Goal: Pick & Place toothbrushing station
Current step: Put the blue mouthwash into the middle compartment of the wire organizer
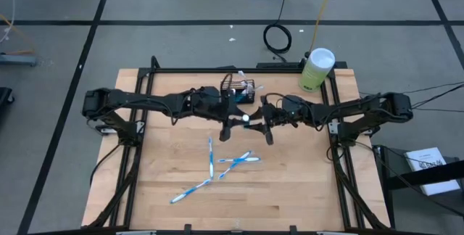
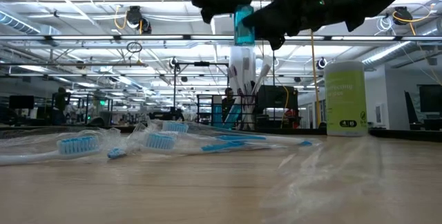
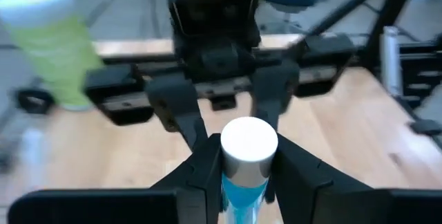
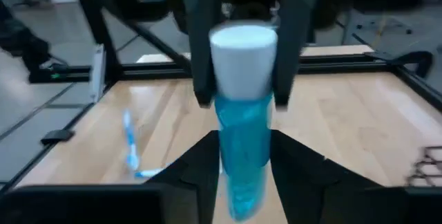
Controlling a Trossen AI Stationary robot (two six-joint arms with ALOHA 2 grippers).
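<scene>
Lying nearest on the wooden tabletop are four blue-and-white toothbrushes. Above, the left pincer clamps a blue tube with a white cap; the right pincer stands slightly parted around it. Farther back sits the black wire-mesh basket, holding toothbrushes. Farthest, one pale-green canister, label unreadable.

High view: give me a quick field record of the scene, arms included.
held item: blue tube with white cap, in mid-air
left gripper: shut on the tube
right gripper: at the same tube, facing the left
toothbrushes: several, lying loose in front of the grippers
wire basket: behind the grippers
green cylinder: far right corner
</scene>
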